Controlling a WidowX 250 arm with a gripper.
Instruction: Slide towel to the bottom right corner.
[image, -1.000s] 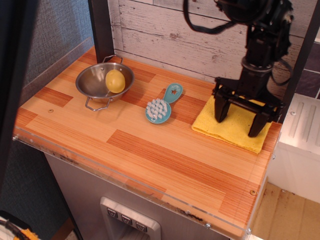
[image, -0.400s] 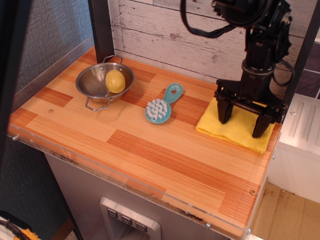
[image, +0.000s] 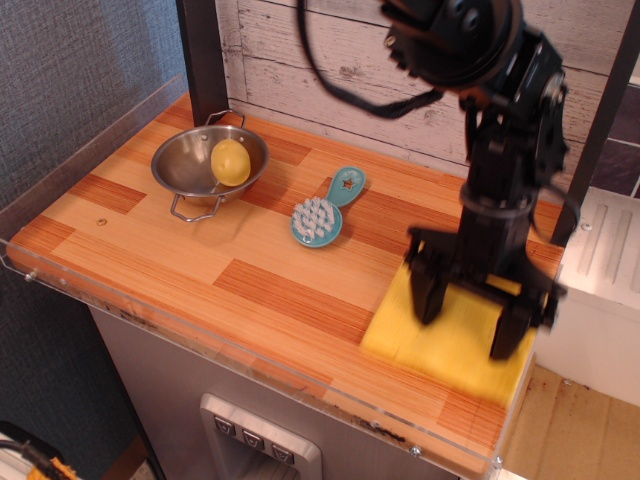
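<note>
The towel is a flat mustard-yellow square cloth lying on the right side of the striped wooden tabletop, close to the bottom right corner with its clear acrylic edge and small screw. My black gripper stands upright over the towel with its two fingers spread wide, both fingertips pressed down on the cloth. The fingers hold nothing between them. The arm covers part of the towel's far edge.
A teal brush lies mid-table. A metal bowl with a yellow fruit stands at the back left. A white-plank wall runs behind, a black post at back left, a white appliance just right of the table.
The gripper has moved toward the front edge of the table, and the towel has slid with it from the back right toward the bottom right corner.
</note>
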